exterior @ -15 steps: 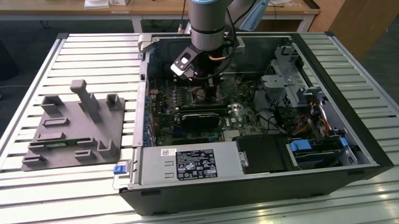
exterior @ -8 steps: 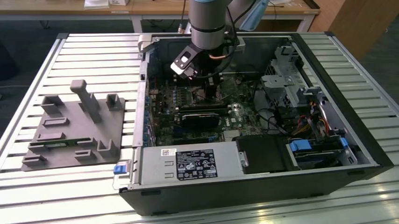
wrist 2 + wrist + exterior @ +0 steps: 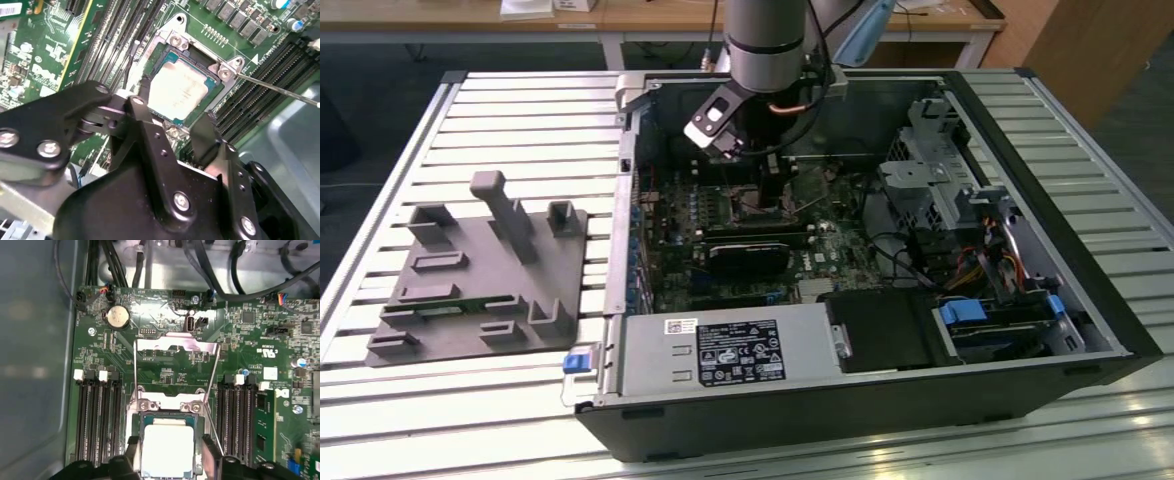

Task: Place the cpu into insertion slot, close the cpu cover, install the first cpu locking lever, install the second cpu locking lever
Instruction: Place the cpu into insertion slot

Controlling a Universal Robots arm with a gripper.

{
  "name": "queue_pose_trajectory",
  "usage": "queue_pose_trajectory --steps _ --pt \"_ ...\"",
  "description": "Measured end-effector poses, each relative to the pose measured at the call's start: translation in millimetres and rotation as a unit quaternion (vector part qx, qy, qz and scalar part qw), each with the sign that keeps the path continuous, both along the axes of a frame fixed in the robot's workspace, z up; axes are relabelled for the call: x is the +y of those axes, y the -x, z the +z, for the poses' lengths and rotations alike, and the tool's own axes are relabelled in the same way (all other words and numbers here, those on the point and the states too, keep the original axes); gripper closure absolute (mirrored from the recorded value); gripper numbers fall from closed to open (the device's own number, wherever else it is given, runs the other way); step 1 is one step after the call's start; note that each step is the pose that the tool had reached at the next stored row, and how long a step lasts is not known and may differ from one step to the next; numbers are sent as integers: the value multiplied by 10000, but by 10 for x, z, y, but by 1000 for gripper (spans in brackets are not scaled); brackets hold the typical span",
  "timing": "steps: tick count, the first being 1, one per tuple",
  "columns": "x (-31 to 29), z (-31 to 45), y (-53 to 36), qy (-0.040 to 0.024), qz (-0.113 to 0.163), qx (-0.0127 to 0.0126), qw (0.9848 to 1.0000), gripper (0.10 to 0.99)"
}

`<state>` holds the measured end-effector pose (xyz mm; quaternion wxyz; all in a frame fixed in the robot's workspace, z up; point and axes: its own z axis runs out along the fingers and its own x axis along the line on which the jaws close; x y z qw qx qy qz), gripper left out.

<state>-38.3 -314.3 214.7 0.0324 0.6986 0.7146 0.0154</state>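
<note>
Placement step: cpu (image 3: 177, 90) seated in insertion slot (image 3: 201, 62), gripper (image 3: 176, 106) spread astride it; cpu cover (image 3: 175, 344) raised, not yet closed.

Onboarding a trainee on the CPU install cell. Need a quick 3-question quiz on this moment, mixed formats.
1. True or false: the cpu lies in the insertion slot.
2. Pick one. The cpu cover is: A) shut down over the cpu; B) swung up and open, clear of the cpu; C) taken off the board.
3. Short answer: is the gripper open or shut, and how do its fingers stand relative to the cpu?

Key
1. True.
2. B.
3. Open; in both wrist views one finger stands at each side of the cpu, with a gap.
</note>
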Motion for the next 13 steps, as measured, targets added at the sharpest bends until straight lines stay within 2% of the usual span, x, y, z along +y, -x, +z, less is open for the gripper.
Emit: queue_pose_trajectory --steps 1,3,4,7,8,10,12,13 --pt "-1 5 -1 -4 0 0 10000 494" --pt "-14 8 -1 -21 0 6 10000 616" --pt "-25 8 -1 -38 0 9 10000 616" --pt "-56 8 -1 -118 0 19 9999 792" --pt "-62 8 -2 -150 0 21 9999 792" --pt "-71 8 -2 -207 1 25 9998 910" --pt "-77 8 -2 -251 1 25 9997 910" --pt "-79 8 -1 -267 0 26 9996 973"
